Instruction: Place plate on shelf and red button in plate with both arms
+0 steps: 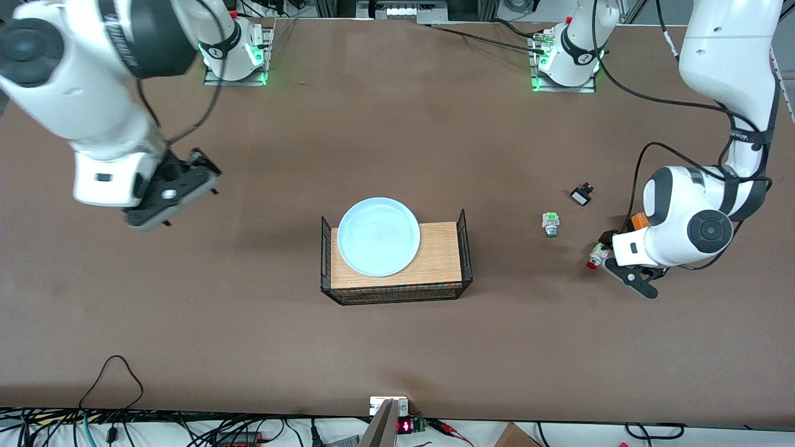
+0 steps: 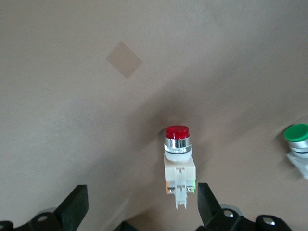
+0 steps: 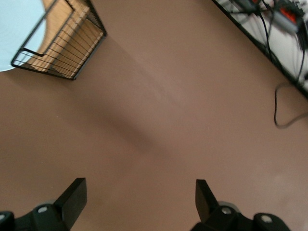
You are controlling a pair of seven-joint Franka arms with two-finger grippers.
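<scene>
The pale light-blue plate (image 1: 378, 236) lies in the wire basket, resting against its end toward the right arm; its edge shows in the right wrist view (image 3: 14, 29). The red button (image 1: 595, 257) lies on its side on the table toward the left arm's end. My left gripper (image 1: 615, 261) is open and above it. In the left wrist view the button (image 2: 179, 163) has its white tail between the fingers, close to one fingertip (image 2: 206, 202), with the gripper's middle (image 2: 142, 202) off to one side. My right gripper (image 1: 186, 180) is open and empty, in the air over bare table (image 3: 139, 197).
The black wire basket (image 1: 464, 248) with a wooden floor stands mid-table and also shows in the right wrist view (image 3: 72, 43). A green-capped switch (image 1: 550, 224) lies near the red one (image 2: 297, 139). A small black part (image 1: 582, 195) and an orange box (image 1: 640, 220) lie close by.
</scene>
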